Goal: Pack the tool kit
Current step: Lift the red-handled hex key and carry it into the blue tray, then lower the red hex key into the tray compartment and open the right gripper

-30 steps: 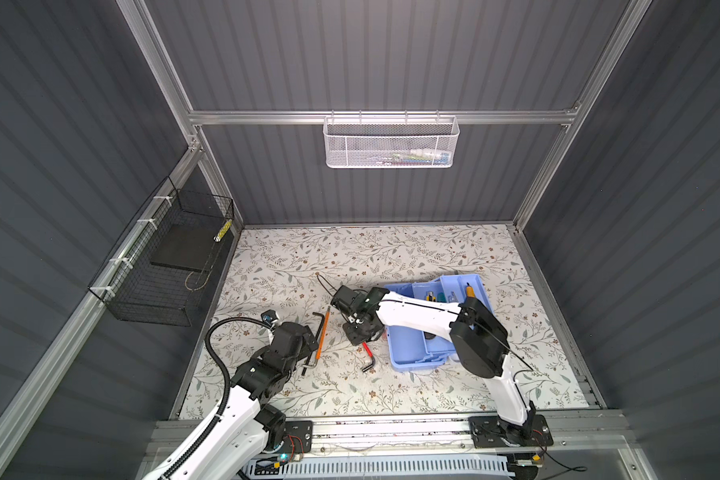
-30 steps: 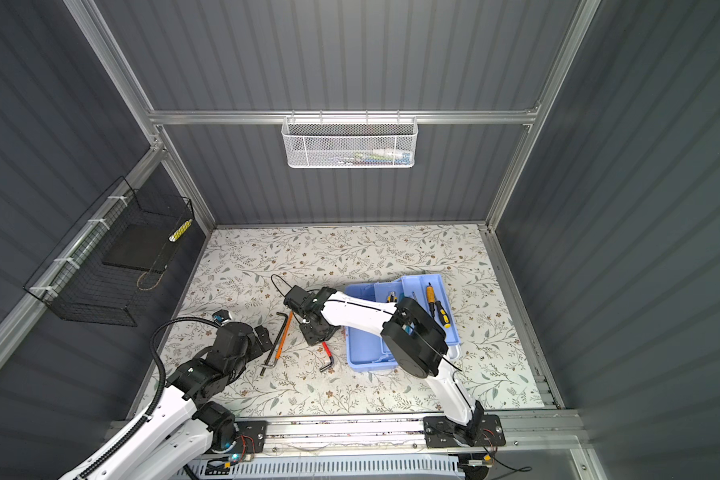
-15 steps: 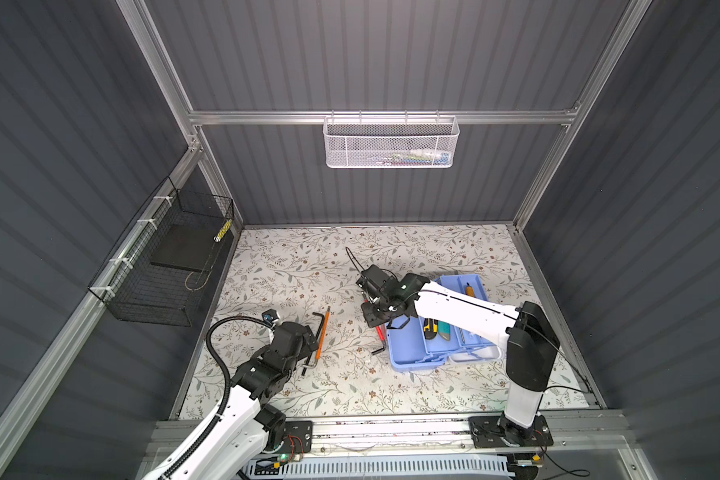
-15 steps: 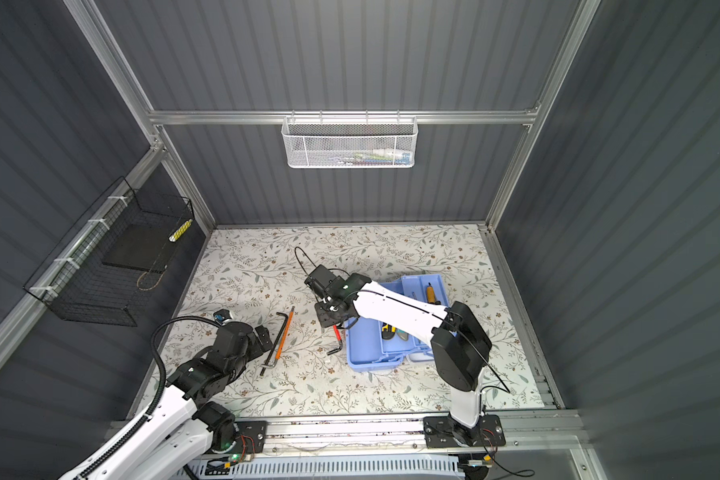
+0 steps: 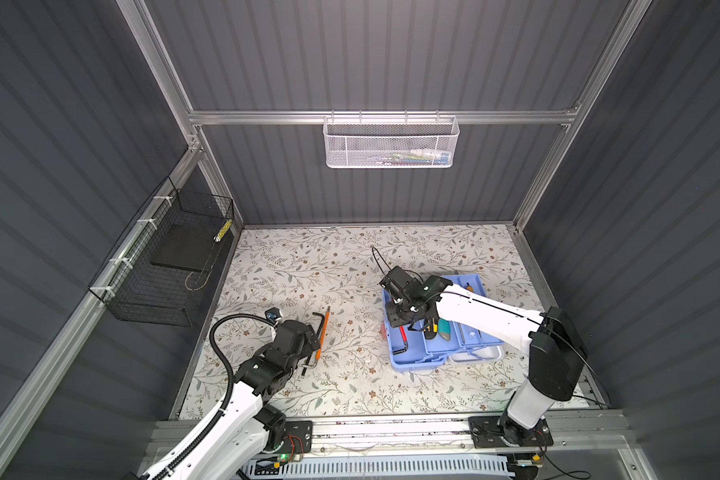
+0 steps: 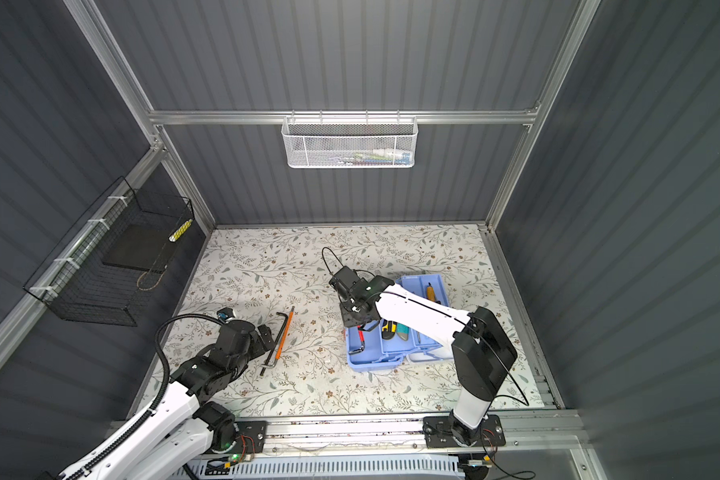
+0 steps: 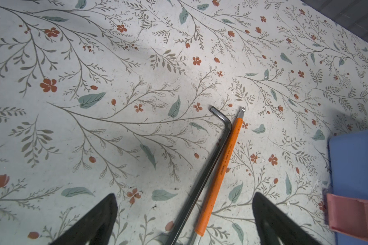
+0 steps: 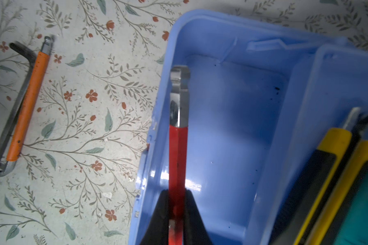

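Right gripper (image 8: 176, 197): jaws clamped on the red-sleeved hex key (image 8: 177, 161), right of centre in both top views. The key's silver end hangs inside the tool kit's leftmost blue compartment; whether it touches the floor cannot be told.
Left gripper (image 7: 185, 197): jaws wide apart, gripping nothing, poised over two hex keys at lower left in both top views.
Table (image 5: 308, 266): pale floral surface filling the lower middle of both top views.
Tool kit (image 5: 416, 362): light blue case, tiered trays spread open, lower right of the table. Its pink handle (image 7: 353, 216) shows at the right edge of the left wrist view.
Black hex key (image 7: 211, 161): flat on the table, left of the case.
Orange-sleeved hex key (image 7: 221, 169): alongside the black one, touching it.
Utility knives (image 8: 325, 165): yellow and black, in the middle tray.
Screwdriver (image 6: 432, 292): small, in the farthest tray.
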`<state>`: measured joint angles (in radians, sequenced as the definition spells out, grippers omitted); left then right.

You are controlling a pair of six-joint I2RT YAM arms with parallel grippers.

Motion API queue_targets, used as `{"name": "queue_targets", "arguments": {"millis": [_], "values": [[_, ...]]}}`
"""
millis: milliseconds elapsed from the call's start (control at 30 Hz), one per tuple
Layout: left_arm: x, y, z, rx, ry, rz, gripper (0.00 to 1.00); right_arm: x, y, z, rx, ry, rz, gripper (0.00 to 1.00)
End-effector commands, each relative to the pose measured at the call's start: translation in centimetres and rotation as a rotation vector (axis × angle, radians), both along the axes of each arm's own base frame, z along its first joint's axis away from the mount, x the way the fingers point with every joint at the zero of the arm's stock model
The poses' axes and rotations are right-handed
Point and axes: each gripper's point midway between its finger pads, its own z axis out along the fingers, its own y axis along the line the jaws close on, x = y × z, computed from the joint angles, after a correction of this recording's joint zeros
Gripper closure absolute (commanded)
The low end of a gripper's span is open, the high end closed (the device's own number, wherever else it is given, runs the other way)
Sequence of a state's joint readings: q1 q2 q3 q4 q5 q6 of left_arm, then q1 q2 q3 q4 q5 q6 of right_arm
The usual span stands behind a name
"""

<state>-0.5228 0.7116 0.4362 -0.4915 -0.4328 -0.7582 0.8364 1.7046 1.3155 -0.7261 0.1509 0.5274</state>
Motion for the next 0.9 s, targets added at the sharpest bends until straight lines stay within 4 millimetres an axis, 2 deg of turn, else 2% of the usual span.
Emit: {"name": "queue_targets", "arguments": {"millis": [0,300,867], "values": [[0.1,-0.2,0.3,0.011,-0.006,-0.024,0.01,0.6,-1.1,-0.4,-0.018,-0.009,-0.045,1.00],[0.1,-0.2,0.6,0.016,-0.008,-0.029,0.01,1.0,0.0,-2.9,-0.013,0.029,-0.028,1.00],[0.2,-0.4,0.4,0.011,-0.006,-0.041,0.01,1.3,0.1,-6.9,-0.086,0.081,-0.021,1.00]]}}
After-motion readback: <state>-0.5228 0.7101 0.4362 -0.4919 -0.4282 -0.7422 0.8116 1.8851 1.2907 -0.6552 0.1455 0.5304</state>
